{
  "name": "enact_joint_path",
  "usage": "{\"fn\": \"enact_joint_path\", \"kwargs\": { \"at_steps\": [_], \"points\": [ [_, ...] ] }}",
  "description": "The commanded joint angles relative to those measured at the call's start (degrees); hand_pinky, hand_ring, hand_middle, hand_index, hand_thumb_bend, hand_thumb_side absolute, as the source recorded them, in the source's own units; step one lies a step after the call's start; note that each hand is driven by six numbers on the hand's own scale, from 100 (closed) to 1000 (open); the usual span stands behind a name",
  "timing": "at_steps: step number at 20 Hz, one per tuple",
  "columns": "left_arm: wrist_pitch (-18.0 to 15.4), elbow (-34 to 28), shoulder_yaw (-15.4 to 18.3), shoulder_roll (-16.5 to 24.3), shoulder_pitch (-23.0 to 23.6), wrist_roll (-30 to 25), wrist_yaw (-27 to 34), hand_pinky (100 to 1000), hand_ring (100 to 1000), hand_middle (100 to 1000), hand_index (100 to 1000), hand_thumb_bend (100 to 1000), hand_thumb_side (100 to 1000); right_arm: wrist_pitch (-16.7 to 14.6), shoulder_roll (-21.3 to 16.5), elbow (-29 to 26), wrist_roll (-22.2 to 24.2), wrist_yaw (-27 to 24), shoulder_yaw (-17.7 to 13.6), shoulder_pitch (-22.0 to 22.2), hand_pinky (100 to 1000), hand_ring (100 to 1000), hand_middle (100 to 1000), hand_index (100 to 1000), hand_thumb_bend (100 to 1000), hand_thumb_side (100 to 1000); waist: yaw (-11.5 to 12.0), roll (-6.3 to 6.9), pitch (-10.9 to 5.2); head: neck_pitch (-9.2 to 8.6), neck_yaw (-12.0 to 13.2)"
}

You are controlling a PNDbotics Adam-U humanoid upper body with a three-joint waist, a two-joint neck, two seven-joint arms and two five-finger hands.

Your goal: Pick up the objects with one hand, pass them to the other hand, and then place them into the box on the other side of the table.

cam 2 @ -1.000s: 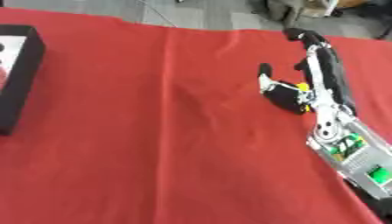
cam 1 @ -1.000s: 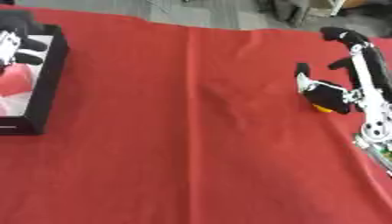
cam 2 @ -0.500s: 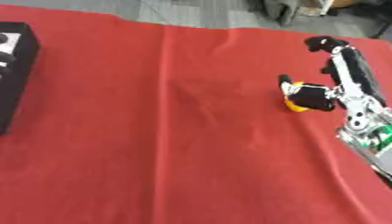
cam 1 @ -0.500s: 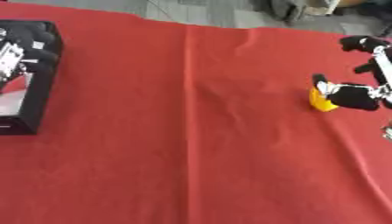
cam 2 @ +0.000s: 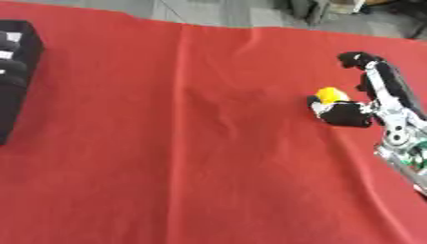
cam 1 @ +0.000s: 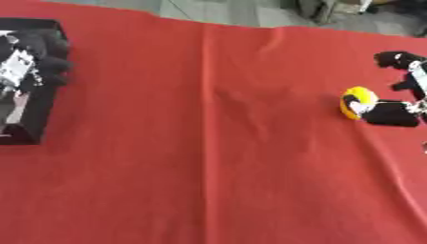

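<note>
Item: yellow object [cam 2: 331, 94], small and rounded, with a white patch; lies on the red cloth [cam 2: 208, 143], well apart from the black box [cam 1: 32, 95], at the opposite side of the table.

Right hand [cam 2: 375, 97]: beside the yellow object on the side away from the box. Its thumb [cam 2: 340, 113] touches or nearly touches the object from below; its upper fingers [cam 2: 360, 59] reach past it without closing. Nothing is enclosed, so the hand reads as released, spread about the object.

Left hand [cam 1: 25, 64]: over the black box, fingers mostly open, apparently holding nothing, though this is hard to make out.

Step in hand (judged): the first one, picking up; the grasp is not yet made.

Next move calls for: closing fingers and thumb around the object, lifting it off the cloth, then carrying it toward the box side to meet the left hand for the pass.
</note>
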Motion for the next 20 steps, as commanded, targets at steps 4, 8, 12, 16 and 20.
{"fn": "enact_joint_path", "kwargs": {
  "at_steps": [4, 8, 12, 16, 20],
  "points": [
    [0.2, -1.0, 0.2, -0.1, -0.6, -0.2, -0.5, 714, 716, 738, 814, 100, 682, 11.1, -2.7, -0.9, -10.6, -1.7, -1.4, 0.6, 782, 954, 828, 857, 386, 100, 0.3, 0.51, -0.62, 0.41, 0.6],
    [0.1, -1.0, -0.1, -0.3, -0.6, -0.6, -1.0, 713, 713, 731, 811, 100, 679, 12.2, -3.1, -0.9, -13.2, -2.9, -2.1, 1.5, 807, 953, 832, 860, 312, 100, 0.4, 0.57, -0.27, -0.1, 0.5],
    [0.0, -1.0, -0.1, -0.5, -0.7, -0.7, -1.5, 713, 711, 727, 809, 100, 677, 12.2, -3.5, -0.9, -15.8, -4.8, -2.6, 2.9, 823, 951, 839, 864, 267, 100, 0.6, 0.6, 0.26, -0.79, -0.2],
    [-0.6, -1.0, -0.2, -0.6, -0.7, -0.8, -1.9, 712, 707, 720, 807, 100, 670, 12.2, -3.5, -0.9, -19.5, -6.7, -3.3, 4.1, 817, 947, 834, 862, 291, 100, 1.0, 0.7, 0.81, -1.62, -0.8],
    [-0.8, -1.0, -0.3, -0.8, -0.8, -1.0, -2.3, 709, 699, 706, 804, 100, 676, 12.2, -3.6, -0.9, -23.1, -8.7, -3.6, 4.7, 819, 945, 825, 865, 313, 100, 1.4, 0.76, 1.41, -2.59, -1.3]
  ]
}}
